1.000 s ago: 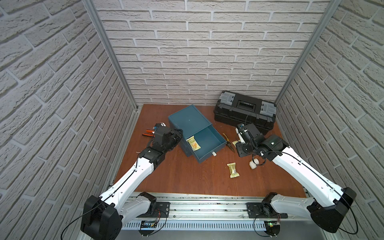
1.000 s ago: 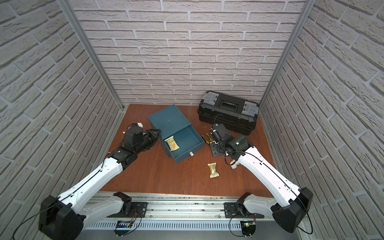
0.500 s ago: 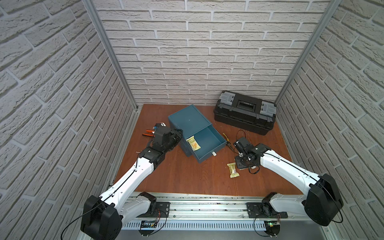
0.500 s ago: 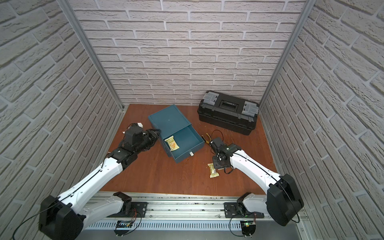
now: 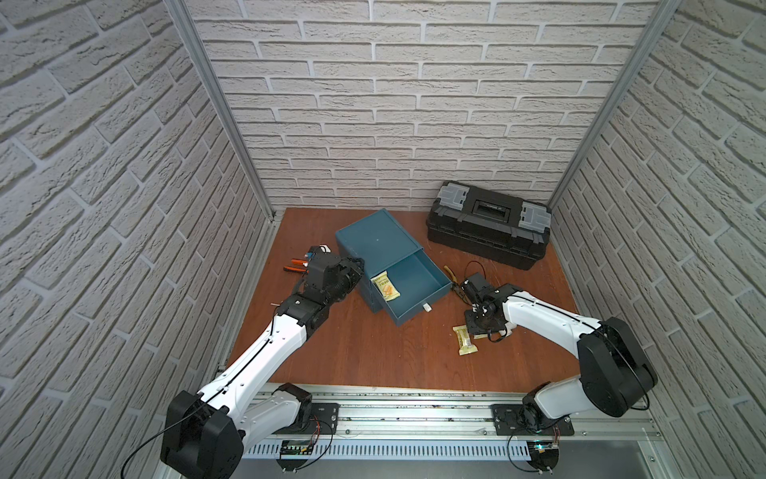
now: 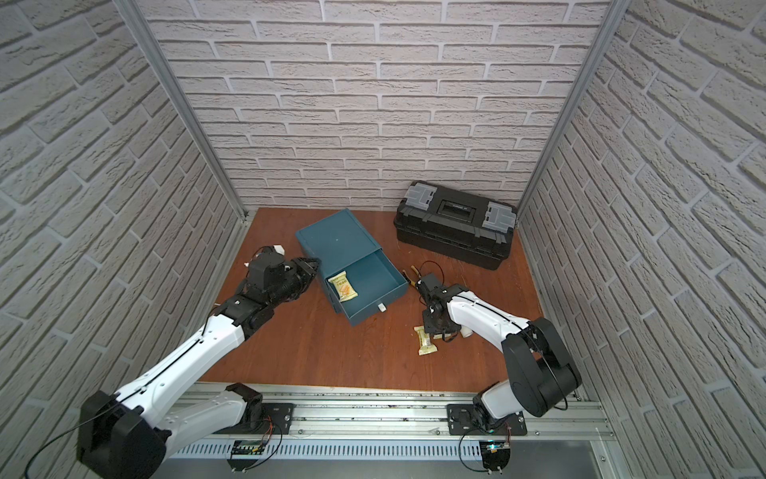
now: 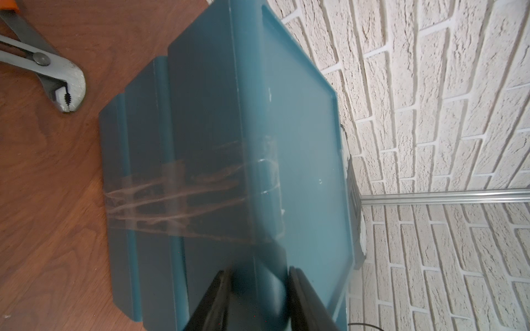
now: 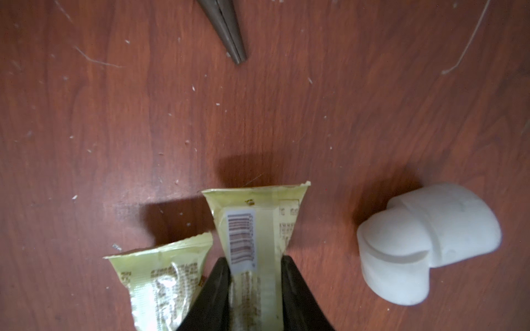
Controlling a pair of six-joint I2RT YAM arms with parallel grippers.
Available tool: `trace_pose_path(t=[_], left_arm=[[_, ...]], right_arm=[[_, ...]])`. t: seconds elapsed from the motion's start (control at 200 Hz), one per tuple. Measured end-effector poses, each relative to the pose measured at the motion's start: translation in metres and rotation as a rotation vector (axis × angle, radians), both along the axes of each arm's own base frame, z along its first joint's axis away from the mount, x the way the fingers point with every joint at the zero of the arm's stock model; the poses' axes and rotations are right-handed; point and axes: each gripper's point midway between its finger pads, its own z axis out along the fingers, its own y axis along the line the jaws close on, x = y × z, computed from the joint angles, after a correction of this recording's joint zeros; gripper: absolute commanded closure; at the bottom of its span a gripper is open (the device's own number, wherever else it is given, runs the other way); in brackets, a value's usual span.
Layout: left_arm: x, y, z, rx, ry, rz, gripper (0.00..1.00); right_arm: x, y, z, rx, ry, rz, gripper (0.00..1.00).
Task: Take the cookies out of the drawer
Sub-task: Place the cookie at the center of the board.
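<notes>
The blue drawer (image 5: 418,305) stands pulled out of its blue cabinet (image 5: 373,236). One pale gold cookie packet (image 5: 385,286) lies in the drawer's left corner, and shows in both top views (image 6: 343,286). My right gripper (image 8: 255,259) is shut on another pale gold packet (image 8: 258,223), barcode side up, low over the table. A further cookie packet (image 8: 160,275) lies on the wood right beside it (image 5: 465,341). My left gripper (image 7: 259,269) is part open at the cabinet's left side.
A white pipe elbow (image 8: 427,243) lies close to the held packet. Yellow-handled pliers (image 5: 452,275) rest by the drawer's right side. Orange-handled pliers (image 5: 296,265) lie left of the cabinet. A black toolbox (image 5: 489,224) stands at the back right.
My right arm has come down and toward the front, from beside the drawer to the packet lying on the table. The left arm has stayed at the cabinet.
</notes>
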Motion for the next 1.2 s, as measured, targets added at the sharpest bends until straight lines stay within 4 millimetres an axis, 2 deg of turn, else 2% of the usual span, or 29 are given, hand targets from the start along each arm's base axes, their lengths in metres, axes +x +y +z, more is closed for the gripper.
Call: trace_pose_path(t=[0.135, 0.365, 0.525, 0.65, 0.78, 0.86, 0.94, 1.06, 1.2], left_arm=[[0.000, 0.000, 0.000, 0.000, 0.000, 0.000, 0.63], [0.000, 0.000, 0.000, 0.000, 0.000, 0.000, 0.63], [0.000, 0.000, 0.000, 0.000, 0.000, 0.000, 0.63], [0.000, 0.000, 0.000, 0.000, 0.000, 0.000, 0.63], [0.000, 0.000, 0.000, 0.000, 0.000, 0.000, 0.63], [0.000, 0.000, 0.000, 0.000, 0.000, 0.000, 0.63], [0.000, 0.000, 0.000, 0.000, 0.000, 0.000, 0.63], [0.000, 0.000, 0.000, -0.001, -0.001, 0.000, 0.63], [0.000, 0.000, 0.000, -0.001, 0.000, 0.001, 0.64]], right_arm=[[-0.004, -0.001, -0.005, -0.004, 0.016, -0.012, 0.65], [-0.006, -0.004, -0.005, -0.016, 0.025, -0.025, 0.50], [-0.004, -0.005, 0.008, -0.025, 0.018, -0.024, 0.48], [0.009, -0.002, 0.047, -0.001, -0.067, -0.020, 0.48], [0.029, 0.012, 0.116, 0.067, -0.232, 0.018, 0.48], [0.037, 0.031, 0.159, 0.115, -0.326, 0.074, 0.48], [0.038, 0.057, 0.192, 0.161, -0.390, 0.157, 0.47], [0.035, 0.102, 0.222, 0.206, -0.425, 0.286, 0.45], [0.040, 0.154, 0.228, 0.233, -0.417, 0.392, 0.43]])
